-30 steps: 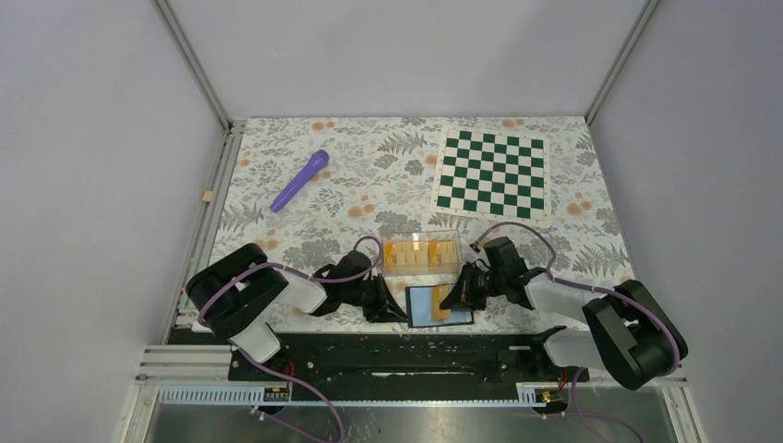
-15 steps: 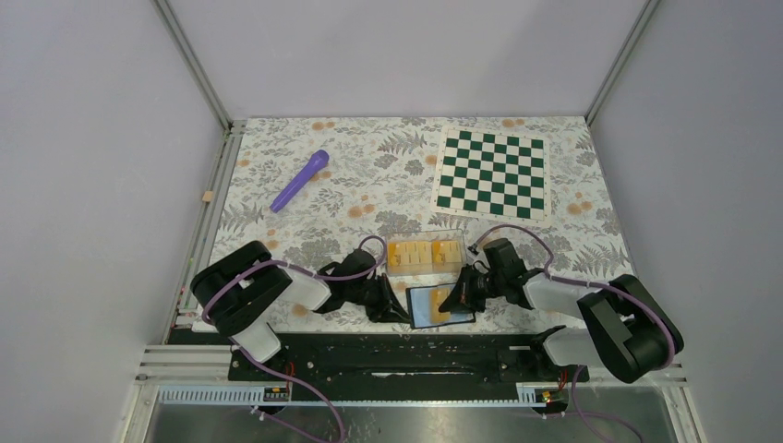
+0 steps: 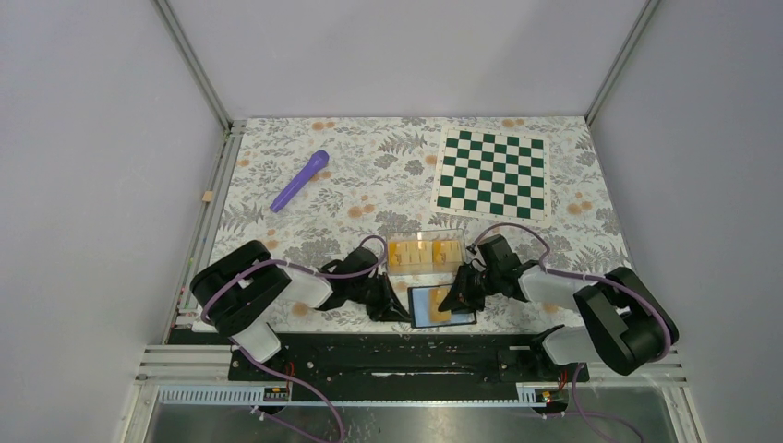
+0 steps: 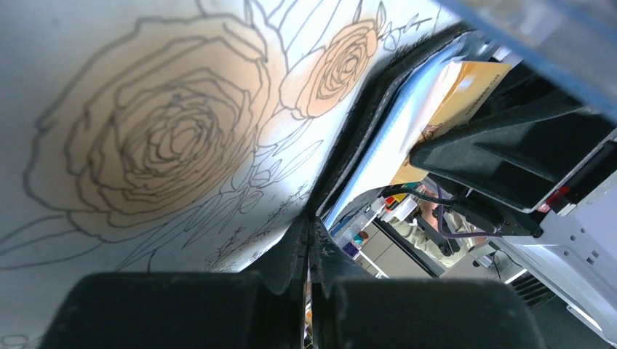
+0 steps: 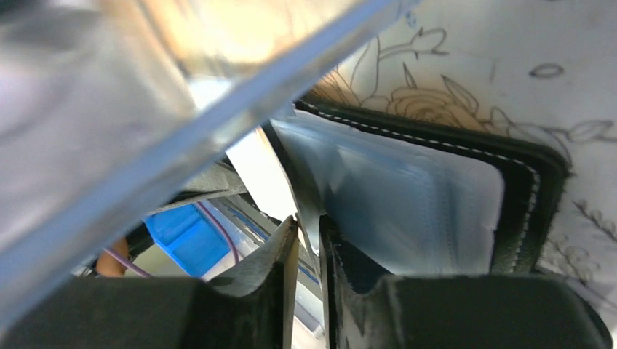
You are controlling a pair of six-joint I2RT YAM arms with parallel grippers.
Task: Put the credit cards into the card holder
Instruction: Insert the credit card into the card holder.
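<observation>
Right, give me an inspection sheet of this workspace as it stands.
Surface: floral tablecloth, lying flat.
Job's things: card holder open, pale lining up, one card on it; more credit cards in the clear box just behind.
Clutter: purple pen and chequered mat, the pen far from the arms, the mat just behind the right one.
Grippers: left gripper shut on the card holder's left edge; right gripper has its jaws a slit apart around a pale sleeve flap, grip unclear.
Cables: purple cables loop over both arms, off the card holder.
Surroundings: grey walls, metal frame posts.
</observation>
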